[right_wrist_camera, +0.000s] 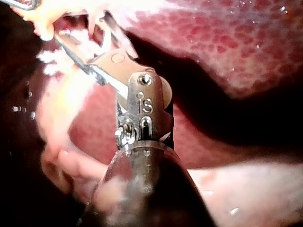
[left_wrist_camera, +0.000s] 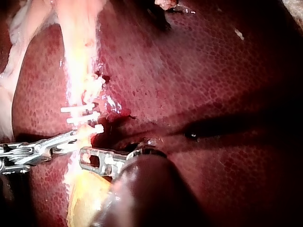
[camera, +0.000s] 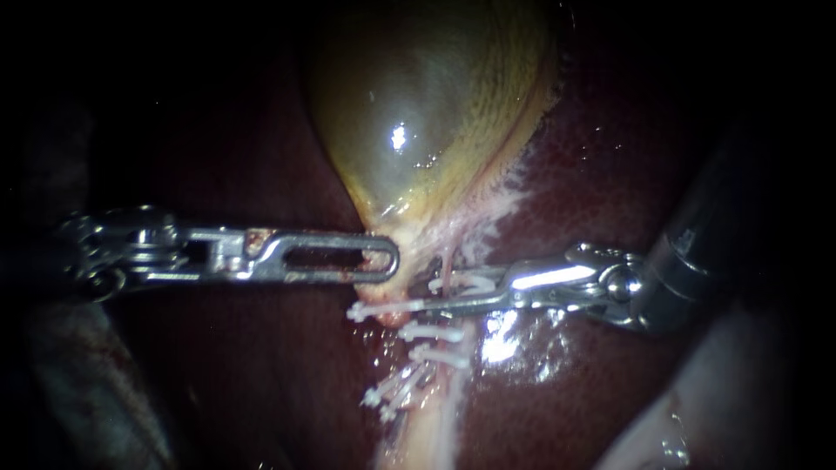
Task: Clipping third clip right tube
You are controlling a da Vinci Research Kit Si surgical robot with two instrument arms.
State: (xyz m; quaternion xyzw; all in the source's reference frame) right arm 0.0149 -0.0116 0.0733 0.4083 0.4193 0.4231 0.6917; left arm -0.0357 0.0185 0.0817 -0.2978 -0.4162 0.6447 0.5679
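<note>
Left instrument (camera: 383, 261): held level from the left, jaws closed on the neck of the gallbladder (camera: 418, 113).
Right instrument (camera: 446, 292): held level from the right, jaws parted, the tube (camera: 447, 268) straddled.
Clips (camera: 433, 332): seated across the tube, just below the jaws.

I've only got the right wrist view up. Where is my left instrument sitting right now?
Observer: The endoscope view shows your left instrument lying level, its tip at the narrow end of the gallbladder.
Operator: Are there clips on the tube already?
Observer: Yes. In the endoscope view several white clips cross the tube just beyond your right instrument, on the side away from the gallbladder.
</note>
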